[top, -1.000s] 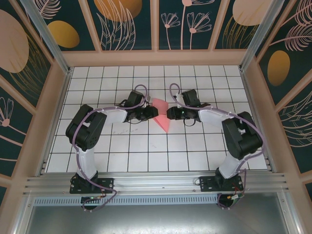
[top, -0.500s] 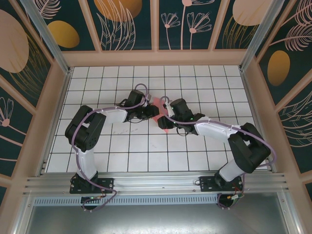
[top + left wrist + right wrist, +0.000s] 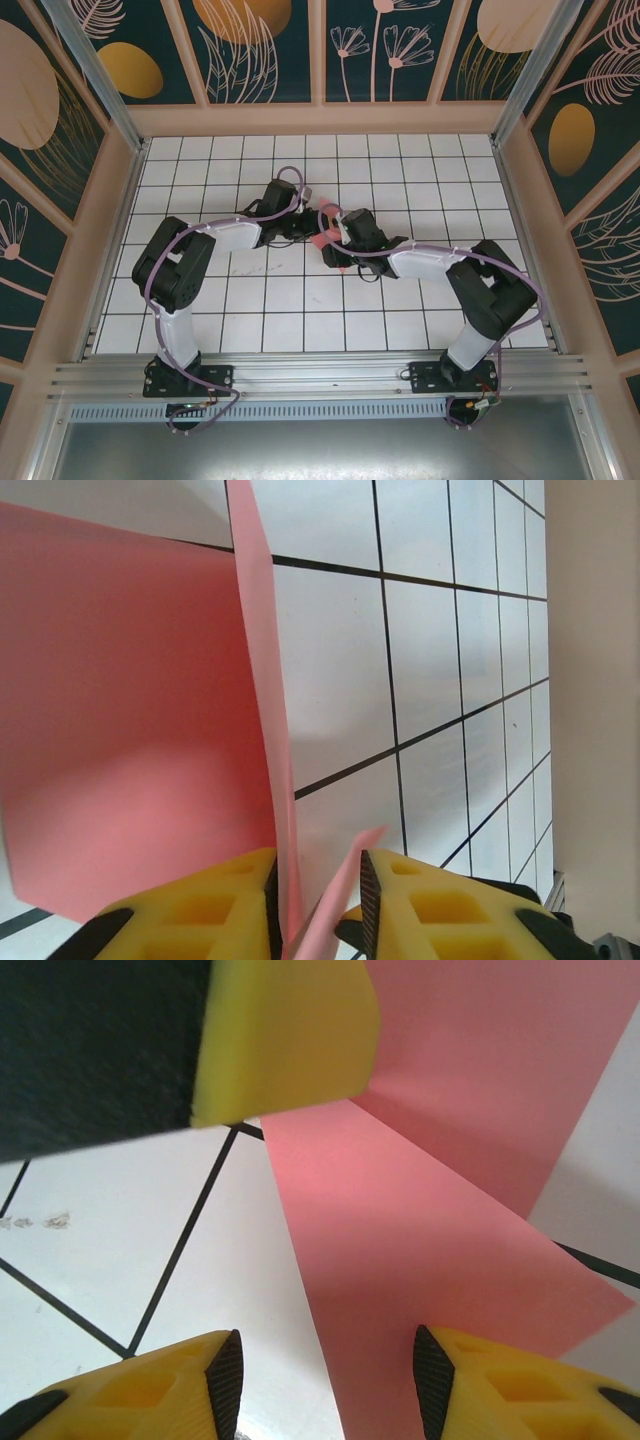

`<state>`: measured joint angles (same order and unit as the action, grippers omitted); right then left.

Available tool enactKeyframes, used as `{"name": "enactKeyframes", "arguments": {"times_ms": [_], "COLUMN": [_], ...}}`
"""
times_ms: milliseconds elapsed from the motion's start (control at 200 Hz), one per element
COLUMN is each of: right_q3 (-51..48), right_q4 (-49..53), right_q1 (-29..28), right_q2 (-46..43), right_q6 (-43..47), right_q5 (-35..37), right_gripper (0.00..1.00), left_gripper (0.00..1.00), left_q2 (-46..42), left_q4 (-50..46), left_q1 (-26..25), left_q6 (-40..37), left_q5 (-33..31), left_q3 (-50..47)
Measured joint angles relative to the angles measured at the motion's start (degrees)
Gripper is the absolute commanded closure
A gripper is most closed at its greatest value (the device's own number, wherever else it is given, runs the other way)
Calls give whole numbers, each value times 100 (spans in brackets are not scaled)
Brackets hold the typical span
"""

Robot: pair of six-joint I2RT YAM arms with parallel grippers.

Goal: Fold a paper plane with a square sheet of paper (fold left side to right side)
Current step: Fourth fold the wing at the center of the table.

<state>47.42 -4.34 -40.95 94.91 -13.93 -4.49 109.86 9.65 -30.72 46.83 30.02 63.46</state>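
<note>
White tiled tabletop (image 3: 420,300) with black grid lines, boxed in by floral-patterned panel walls (image 3: 250,40) on 3 sides. An aluminium rail (image 3: 320,375) runs along the near edge. 2 arms are reached inward, wrists nearly meeting at the tabletop centre.

Thin coral-red square sheet of paper (image 3: 130,710) is located at that centre, between the 2 wrists and mostly hidden under them from above. 1 part is laid flat on the tiles; 1 flap is stood up almost on edge along a crease.

Left end effector (image 3: 317,872): yellow pads narrowly parted. The raised flap is run between them and laid against 1 pad, with a second paper edge beside the other. A gap is visible, so a firm pinch cannot be confirmed.

Right end effector (image 3: 323,1345): pads spread, straddling a flat strip of the sheet, nothing clamped.

Handling, as judged: very light, limp, easily creased or torn, likely to slide on smooth tiles. It is best taken at a free edge or corner of the flap, with the flat part pinned by the other end effector so the crease is not dragged off line. A light grip is advised, since a hard squeeze would leave stray creases.

In the way: the left yellow fingertip (image 3: 285,1040) is set just beside the right end effector, over the same paper. Contact between the 2 is judged the main risk.
</note>
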Motion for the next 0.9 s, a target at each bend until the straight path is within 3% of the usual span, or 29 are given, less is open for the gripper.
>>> {"name": "enactKeyframes", "arguments": {"times_ms": [896], "right_q3": [0], "right_q4": [-131], "right_q1": [-31], "right_q2": [291], "right_q6": [-105], "right_q5": [212], "right_gripper": [65], "left_gripper": [71], "left_q2": [-28], "left_q4": [-4], "left_q1": [0], "left_q6": [20], "left_q5": [-46], "left_q3": [39]}}
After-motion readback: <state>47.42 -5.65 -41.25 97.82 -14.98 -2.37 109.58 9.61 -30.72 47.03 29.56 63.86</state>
